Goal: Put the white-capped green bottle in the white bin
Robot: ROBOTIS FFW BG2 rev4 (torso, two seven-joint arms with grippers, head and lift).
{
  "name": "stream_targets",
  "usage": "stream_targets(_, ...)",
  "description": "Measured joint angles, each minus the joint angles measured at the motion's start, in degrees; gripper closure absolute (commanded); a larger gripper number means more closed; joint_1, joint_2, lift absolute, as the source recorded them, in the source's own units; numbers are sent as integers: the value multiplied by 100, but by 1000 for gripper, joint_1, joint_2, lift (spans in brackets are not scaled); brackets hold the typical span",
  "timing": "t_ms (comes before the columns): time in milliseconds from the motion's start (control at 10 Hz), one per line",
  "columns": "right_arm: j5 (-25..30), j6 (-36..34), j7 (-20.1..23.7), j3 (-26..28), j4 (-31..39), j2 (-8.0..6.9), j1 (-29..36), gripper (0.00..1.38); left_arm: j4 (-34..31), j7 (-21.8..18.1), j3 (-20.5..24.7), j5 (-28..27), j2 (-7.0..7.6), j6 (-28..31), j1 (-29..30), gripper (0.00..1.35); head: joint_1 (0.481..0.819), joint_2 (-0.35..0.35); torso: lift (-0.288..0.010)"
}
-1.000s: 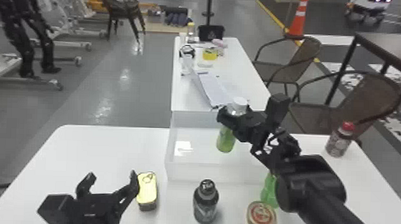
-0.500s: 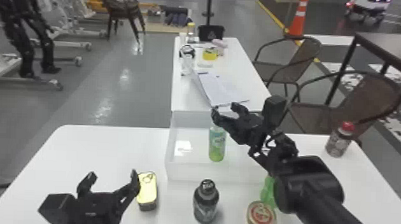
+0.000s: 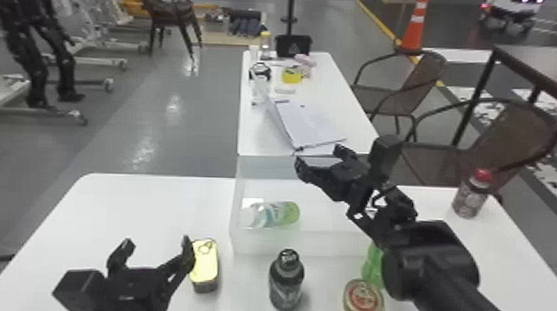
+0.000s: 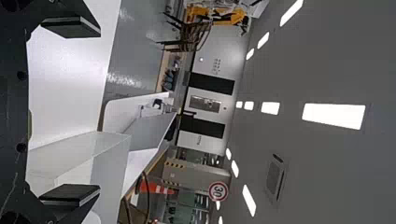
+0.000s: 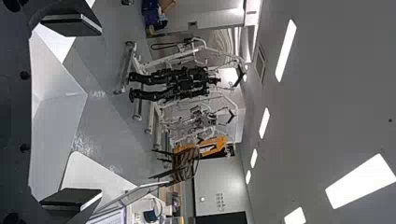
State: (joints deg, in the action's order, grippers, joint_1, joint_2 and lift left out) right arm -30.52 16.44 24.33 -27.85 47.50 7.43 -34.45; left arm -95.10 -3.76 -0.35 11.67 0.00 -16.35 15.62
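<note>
The white-capped green bottle (image 3: 274, 213) lies on its side in the left part of the white bin (image 3: 296, 243), its cap end toward the left wall. My right gripper (image 3: 319, 155) is above the bin's right half with its fingers apart and nothing between them. In the right wrist view my right gripper (image 5: 72, 114) is likewise spread, with the bin's wall (image 5: 58, 105) beyond it. My left gripper (image 3: 157, 246) stands open at the front left, beside a yellow tin; in the left wrist view that left gripper (image 4: 70, 112) has an empty gap.
A yellow tin (image 3: 204, 266), a dark bottle (image 3: 286, 281), a round tin (image 3: 363, 300) and a green object (image 3: 372, 265) stand in front of the bin. A red-capped bottle (image 3: 471, 195) stands at the right. Behind the bin, a second table (image 3: 336, 119) holds papers.
The green bottle, first upright at my right gripper, was let go and has tipped over to the left inside the bin. My right gripper has opened and shifted slightly. The left arm has kept still.
</note>
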Motion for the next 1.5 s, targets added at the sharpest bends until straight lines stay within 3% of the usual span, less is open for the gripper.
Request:
stream_targets(200, 246, -94, -79, 537, 675, 93, 506, 78, -3, 0, 0, 15, 0, -32, 15, 125, 549, 0, -100)
stream_targets(500, 887, -851, -783, 1437, 2735, 356, 1841, 78, -34, 14, -13, -12, 0, -35, 24, 125, 549, 0, -100)
stream_targets(700, 960, -1217, -849, 1886, 3757, 433, 2656, 84, -40, 25, -26, -27, 0, -39, 28, 125, 549, 0, -100)
stream_targets(1100, 1144, -1519, -1080, 2455, 5049, 334, 4319, 85, -44, 32, -20, -48, 0, -89, 49, 125, 549, 0, -100)
stream_targets(1500, 1307, -1798, -1071, 2721, 5707, 311, 5148, 85, -44, 34, -33, -137, 0, -103, 49, 125, 549, 0, -100)
